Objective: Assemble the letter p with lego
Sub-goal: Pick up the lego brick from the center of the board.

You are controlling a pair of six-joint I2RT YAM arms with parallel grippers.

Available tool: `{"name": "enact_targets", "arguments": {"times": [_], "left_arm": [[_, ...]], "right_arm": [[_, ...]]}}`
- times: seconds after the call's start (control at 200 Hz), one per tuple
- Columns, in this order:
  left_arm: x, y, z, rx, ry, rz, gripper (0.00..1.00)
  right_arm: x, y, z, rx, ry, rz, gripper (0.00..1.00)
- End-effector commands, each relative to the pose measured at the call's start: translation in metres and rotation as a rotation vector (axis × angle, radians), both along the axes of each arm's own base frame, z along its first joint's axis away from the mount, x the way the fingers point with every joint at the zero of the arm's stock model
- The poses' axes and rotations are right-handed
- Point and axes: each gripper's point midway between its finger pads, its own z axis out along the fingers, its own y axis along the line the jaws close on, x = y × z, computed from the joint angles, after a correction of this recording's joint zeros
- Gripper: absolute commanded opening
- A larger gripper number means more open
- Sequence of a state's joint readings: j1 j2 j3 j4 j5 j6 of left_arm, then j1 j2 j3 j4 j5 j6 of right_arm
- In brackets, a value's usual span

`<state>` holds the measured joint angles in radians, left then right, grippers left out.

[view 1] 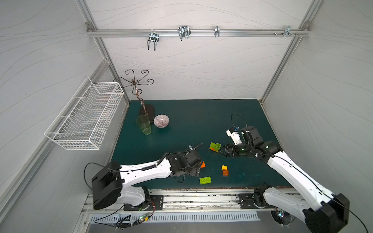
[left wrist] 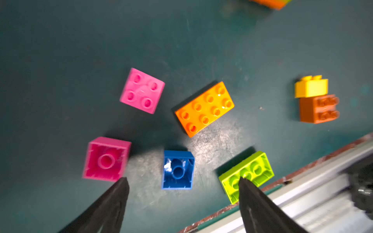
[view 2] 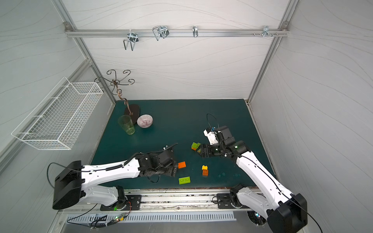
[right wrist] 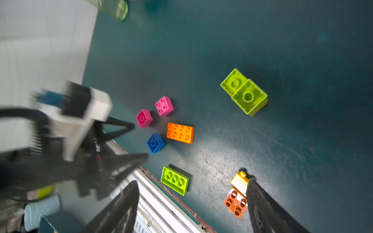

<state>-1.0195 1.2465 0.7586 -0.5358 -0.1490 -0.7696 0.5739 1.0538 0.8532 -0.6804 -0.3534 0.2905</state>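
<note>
Beneath left arm (view 1: 145,171), blue brick (left wrist: 177,170), wrist views only

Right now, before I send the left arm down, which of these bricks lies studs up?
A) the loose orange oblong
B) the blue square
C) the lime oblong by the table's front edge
A: the orange oblong brick shows its eight studs facing up, while the blue brick and the lime oblong brick lie with their hollow undersides up.
</note>
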Motion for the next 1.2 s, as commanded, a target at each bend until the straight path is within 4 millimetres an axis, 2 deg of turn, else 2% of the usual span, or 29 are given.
{"name": "enact_targets", "arguments": {"times": [0.0, 0.1, 0.2, 0.33, 0.57, 0.755, 0.981, 1.196], "left_arm": [[0.005, 0.046, -0.005, 0.033, 0.021, 0.125, 0.89], [0.013, 0.078, -0.005, 0.004, 0.018, 0.24, 0.93], [0.019, 0.103, -0.004, -0.042, 0.014, 0.341, 0.99], [0.026, 0.119, -0.008, -0.131, 0.046, 0.429, 0.99], [0.034, 0.127, -0.016, -0.224, 0.098, 0.502, 0.99], [0.037, 0.129, -0.022, -0.25, 0.125, 0.529, 0.99], [0.035, 0.141, -0.022, -0.25, 0.118, 0.558, 0.99], [0.035, 0.143, -0.021, -0.261, 0.116, 0.566, 0.99]], "right_arm": [[-0.016, 0.021, -0.008, -0.063, -0.004, 0.126, 0.78], [-0.024, 0.037, -0.028, -0.165, -0.038, 0.212, 0.74], [-0.036, 0.06, -0.039, -0.203, -0.076, 0.317, 0.67], [-0.043, 0.08, -0.058, -0.289, -0.119, 0.397, 0.66], [-0.065, 0.116, -0.089, -0.445, -0.176, 0.581, 0.65], [-0.071, 0.139, -0.106, -0.51, -0.196, 0.629, 0.65], [-0.076, 0.158, -0.121, -0.529, -0.188, 0.665, 0.63], [-0.072, 0.158, -0.137, -0.588, -0.19, 0.66, 0.53]]}}
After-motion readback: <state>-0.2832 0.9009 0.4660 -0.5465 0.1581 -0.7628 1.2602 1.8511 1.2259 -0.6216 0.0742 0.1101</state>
